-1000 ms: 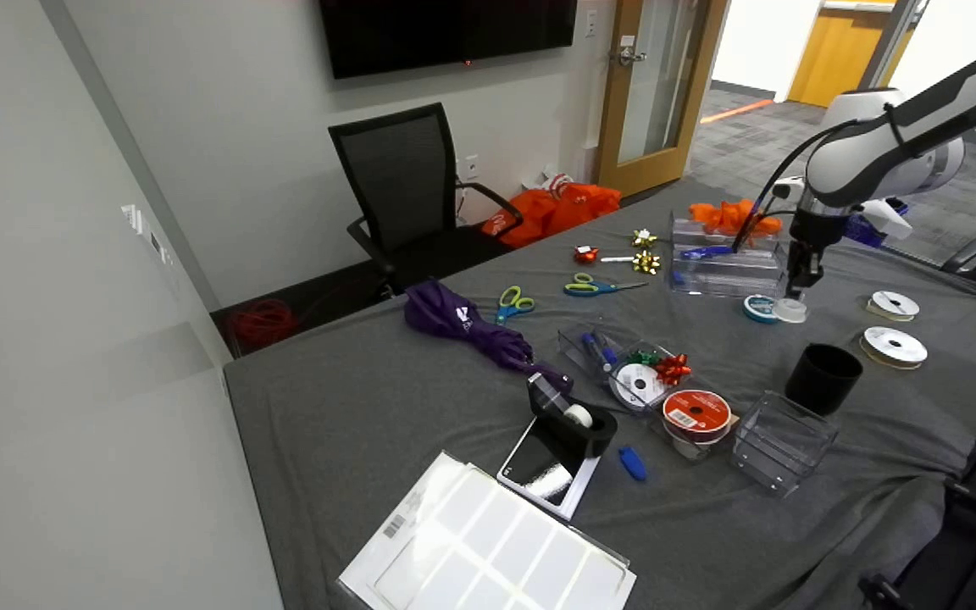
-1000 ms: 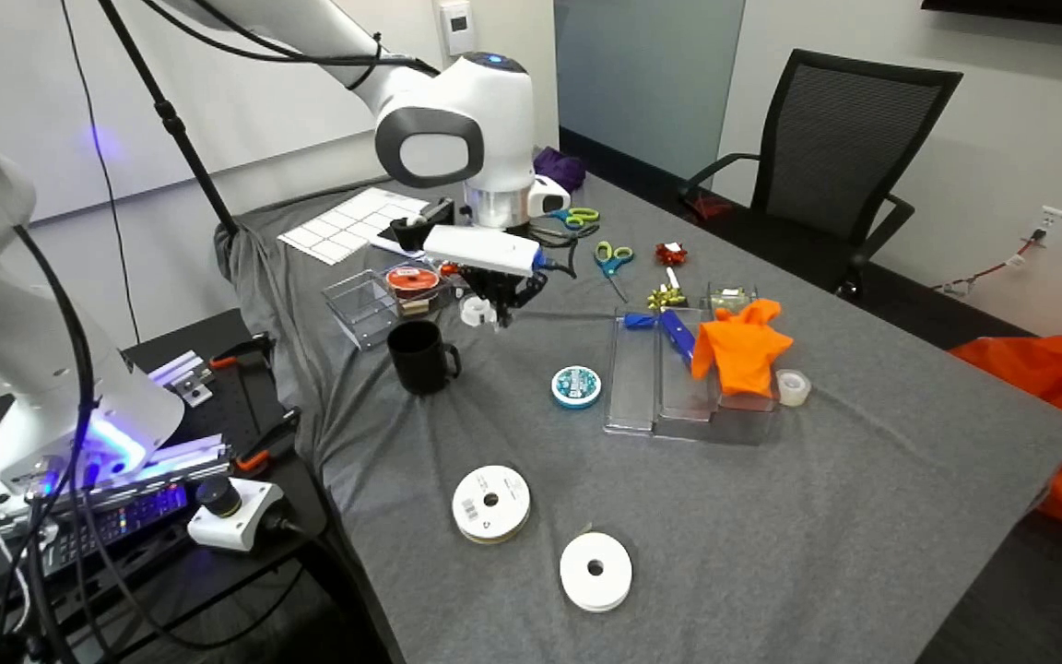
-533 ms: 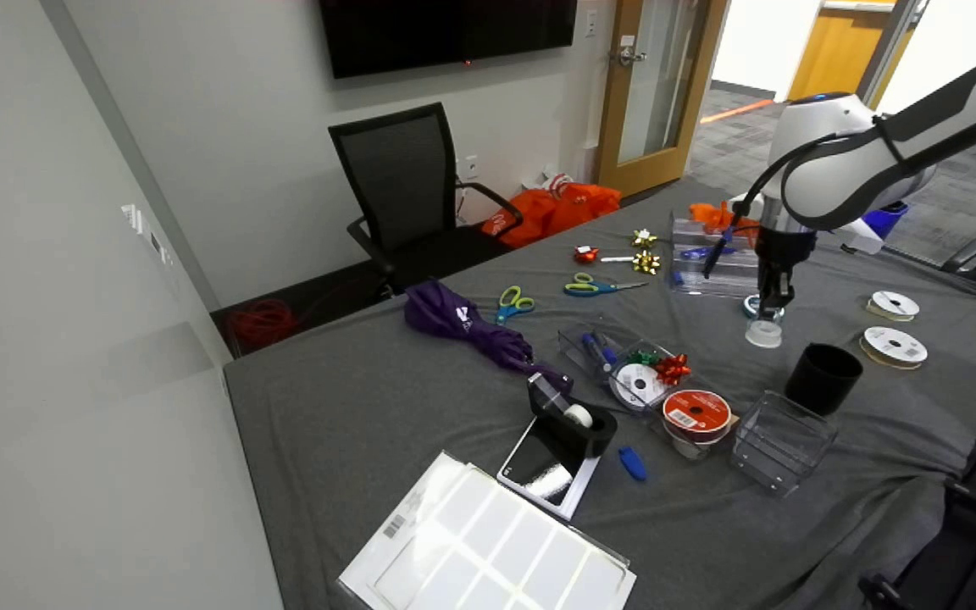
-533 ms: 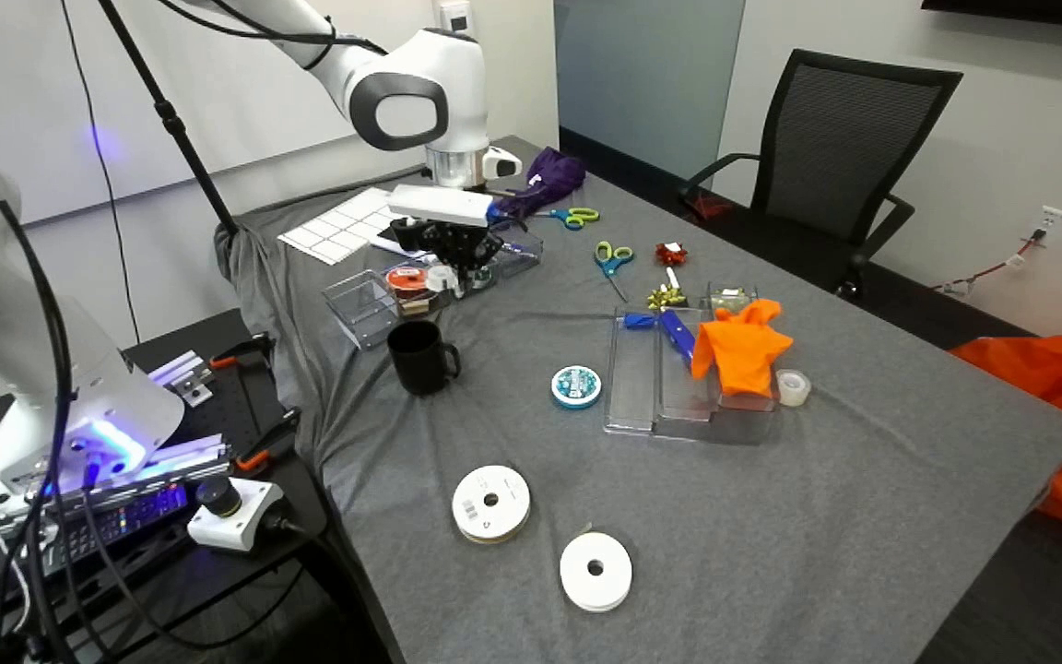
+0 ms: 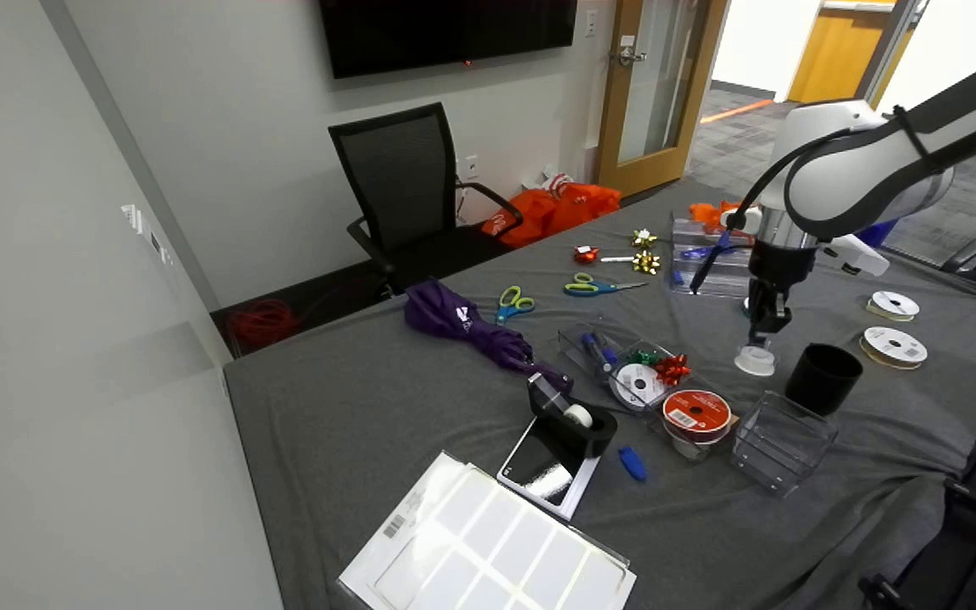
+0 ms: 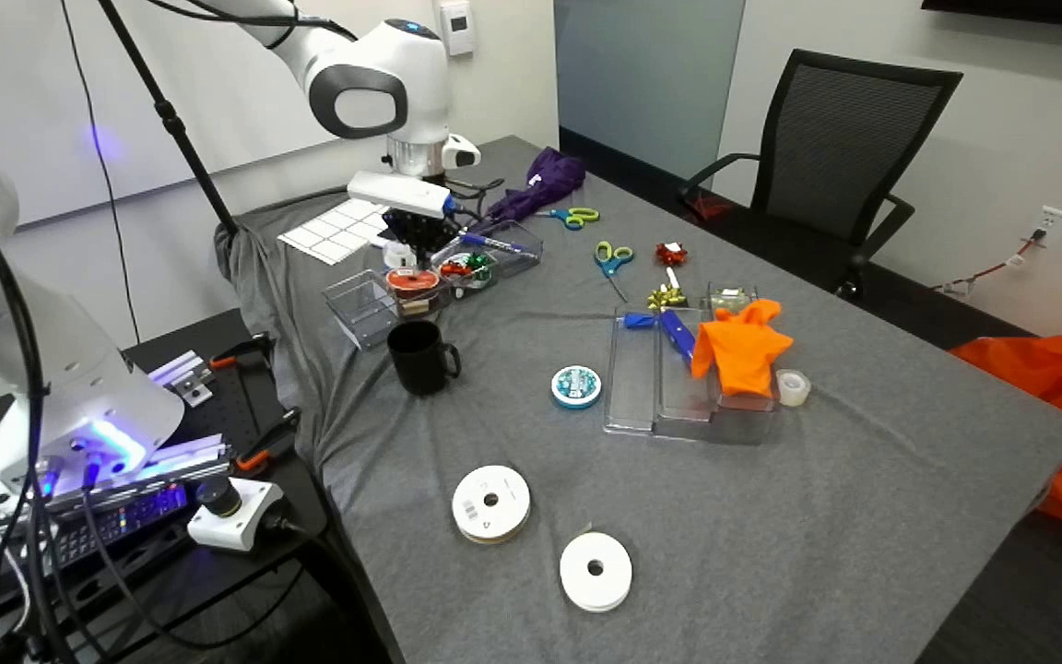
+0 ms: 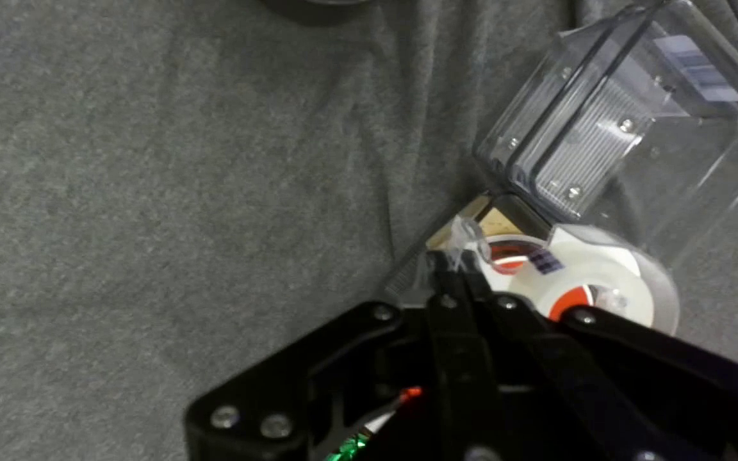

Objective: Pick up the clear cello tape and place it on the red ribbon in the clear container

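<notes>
My gripper (image 7: 453, 259) is shut on the clear plastic edge of the cello tape (image 7: 619, 275). The tape hangs off to one side of the fingertips, and the red ribbon (image 7: 569, 302) shows through its centre hole. In an exterior view the tape (image 5: 756, 361) is held under the gripper (image 5: 761, 337), up and right of the ribbon spool (image 5: 696, 411) in the picture. In an exterior view the tape (image 6: 396, 255) appears just behind and above the ribbon (image 6: 412, 278). The ribbon lies in a clear container (image 6: 440, 301), whose ridged wall (image 7: 404, 278) is partly hidden by the fingers.
A clear bin (image 5: 784, 445) stands beside the ribbon's container. A black mug (image 6: 423, 358) is close by. A clear tray (image 5: 577, 343) holds pens, bows and a white spool. A black tape dispenser (image 5: 581, 432), a blue-and-white roll (image 6: 575, 386) and two white spools (image 6: 491, 503) are farther off.
My gripper has carried the tape across the table, past the blue-and-white roll's side in view, toward the red ribbon and its container. The tape has stayed in the grip.
</notes>
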